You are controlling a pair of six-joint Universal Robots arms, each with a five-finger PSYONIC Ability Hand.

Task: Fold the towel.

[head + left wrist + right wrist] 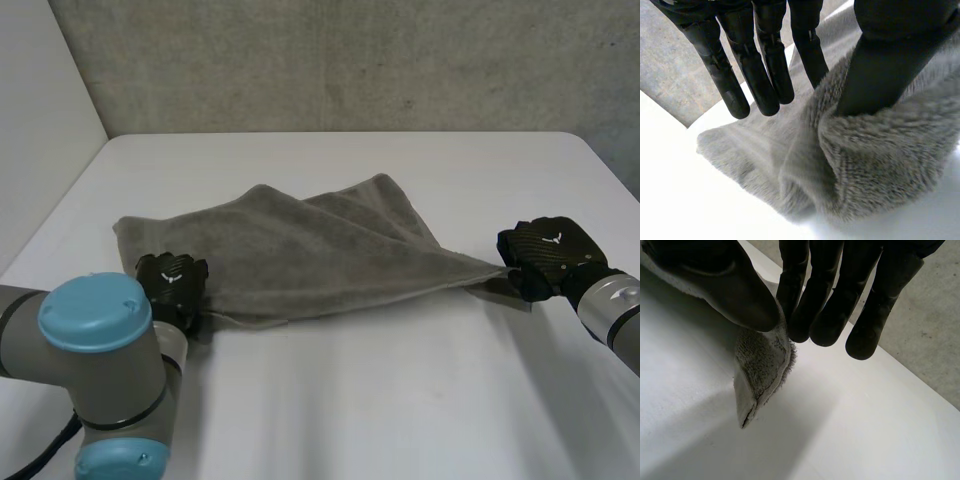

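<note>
Towel (pixel 310 255): grey, thick-piled, lying across the middle of the white worktop (pixel 400 400). It is loosely doubled over, and a diagonal ridge runs to its right corner.

The left robot hand (pixel 172 280) has the near left edge. In its wrist view the thumb (pixel 880 75) bears down on a bunched fold of pile and one finger seems to sit behind that fold. The other fingers (pixel 765 75) hang straight above the cloth. The right robot hand (pixel 545 255) pinches the right corner (pixel 760 370) between thumb and fingers, and the tip droops toward the worktop. Between the two holds the cloth is drawn out but wrinkled.

The towel looks soft, limp and light, and its pile should give good grip rather than slip. It will likely sag wherever it is unsupported, and the layers may slide apart. The corners and hemmed edges are the best places to hold it, with every layer caught in the pinch and the span kept taut.
</note>
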